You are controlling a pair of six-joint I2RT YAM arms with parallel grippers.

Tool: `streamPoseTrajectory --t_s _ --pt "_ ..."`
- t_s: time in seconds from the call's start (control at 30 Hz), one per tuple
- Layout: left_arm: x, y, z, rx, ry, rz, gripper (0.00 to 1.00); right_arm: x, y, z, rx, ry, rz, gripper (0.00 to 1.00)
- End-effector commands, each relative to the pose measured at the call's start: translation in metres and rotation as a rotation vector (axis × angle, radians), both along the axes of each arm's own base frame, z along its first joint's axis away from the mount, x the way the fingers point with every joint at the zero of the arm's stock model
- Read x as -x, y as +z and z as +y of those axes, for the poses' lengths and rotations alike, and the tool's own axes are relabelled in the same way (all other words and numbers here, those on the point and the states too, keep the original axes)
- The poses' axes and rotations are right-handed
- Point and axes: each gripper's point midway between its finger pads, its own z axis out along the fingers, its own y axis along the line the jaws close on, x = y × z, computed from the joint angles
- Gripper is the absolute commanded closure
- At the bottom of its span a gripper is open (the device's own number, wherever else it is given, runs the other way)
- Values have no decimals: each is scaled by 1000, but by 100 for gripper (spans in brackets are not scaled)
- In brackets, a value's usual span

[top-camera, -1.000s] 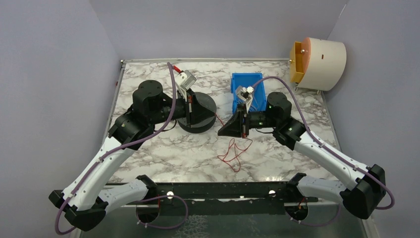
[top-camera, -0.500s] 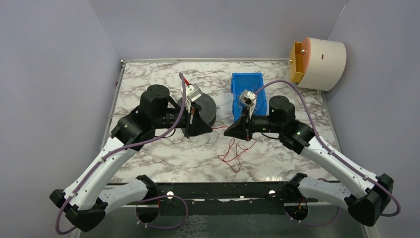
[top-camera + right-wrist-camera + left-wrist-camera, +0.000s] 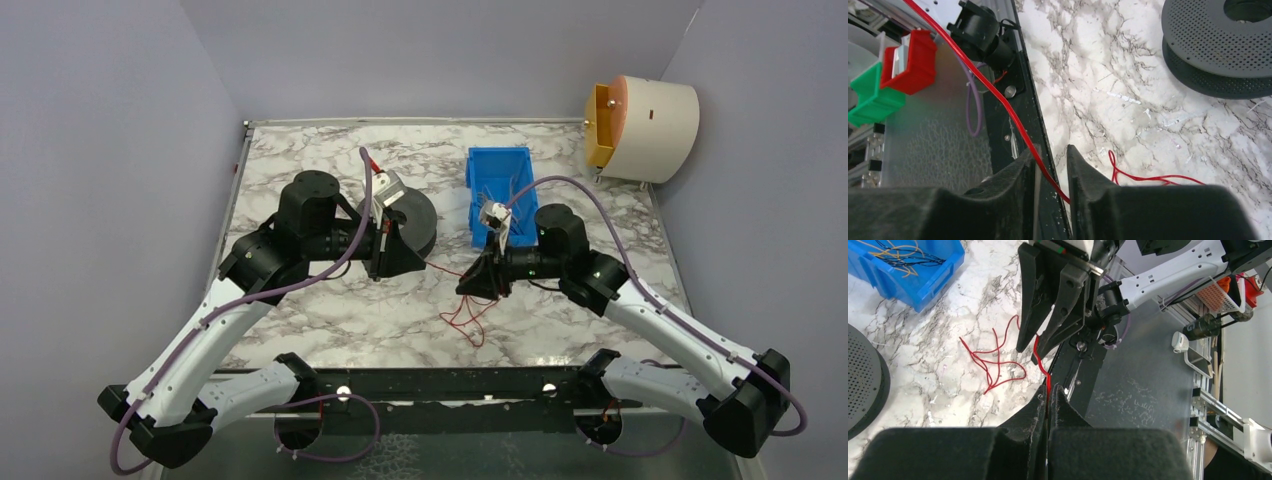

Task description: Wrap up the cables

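The left end effector (image 3: 1049, 392) has its fingers pressed together on the red cable (image 3: 1046, 380), pinching it right at the fingertips. From that pinch the strand runs a short way across to the right end effector (image 3: 1050, 151), whose fingers stand spread. The cable passes through the gap between them, lying close along one finger (whether it touches that finger cannot be told). Beyond the right end effector, the rest of the red cable drops to the tabletop (image 3: 330, 310) and lies there in loose, tangled loops, just in front of the two end effectors.

Seen from above, the two end effectors point at each other near the middle of the marbled tabletop, close together but apart. The black spool (image 3: 418, 212) lies flat just behind the left end effector, its perforated flange facing up. Farther back and to the right sits the blue bin (image 3: 474, 190), holding the yellow-orange cables (image 3: 894, 249) in a tangle with some dark wires. The bin stands near the spool and does not touch it.
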Motion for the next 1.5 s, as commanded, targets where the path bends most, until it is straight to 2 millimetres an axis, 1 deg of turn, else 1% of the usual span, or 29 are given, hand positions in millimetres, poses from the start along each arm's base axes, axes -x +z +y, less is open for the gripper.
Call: streamPoseTrajectory --t_s 0.0,0.13,0.17,0.23,0.33,0.43,0.53,0.57,0.6,0.63,0.7,0.8,0.83,0.9,1.03,1.13,1.3,1.37,1.43,1.47 --pt "10 19 1 40 -31 -15 100 7 -3 1 -19 42 15 75" --pt "8 19 1 39 -22 -14 100 5 -3 1 -14 34 8 97" --pt "8 20 2 39 -18 -17 100 3 -3 -1 -7 20 1 99" --pt "7 21 3 37 -4 -23 100 -3 -5 -4 8 -28 -10 99" --pt "7 21 4 25 -9 -22 100 -20 -10 -13 44 -150 -31 99" --pt "4 15 7 -1 15 -21 100 -36 -13 -25 100 -264 -59 99" --pt "-3 12 11 -25 68 -32 100 -43 -12 -33 123 -312 -80 99" --pt "-6 13 12 -28 81 -38 98 -43 -11 -33 119 -313 -86 99" --pt "-8 14 13 -28 96 -48 93 -42 -10 -33 114 -307 -91 99" --pt "-11 15 15 -32 116 -56 87 -40 -10 -32 111 -301 -91 99" --pt "-19 26 20 -27 172 -96 73 -39 -12 -33 116 -296 -83 99" --pt "-33 35 34 -35 293 -151 52 -37 -14 -34 125 -291 -78 99" --pt "-37 39 39 -35 326 -168 47 -37 -15 -35 129 -295 -77 99" --pt "-42 44 46 -34 377 -192 41 -39 -16 -37 139 -313 -82 99" --pt "-49 50 56 -39 444 -222 35 -44 -16 -42 154 -352 -88 99" --pt "-53 46 57 -54 461 -221 33 -46 -16 -45 162 -372 -90 99" --pt "-61 26 56 -104 479 -192 31 -53 -20 -53 191 -428 -95 99" --pt "-66 16 56 -135 491 -185 31 -56 -22 -57 204 -457 -99 99" --pt "-72 10 55 -159 502 -179 31 -57 -21 -59 207 -470 -103 99" --pt "-75 -1 54 -185 503 -164 31 -57 -21 -60 206 -475 -107 99"
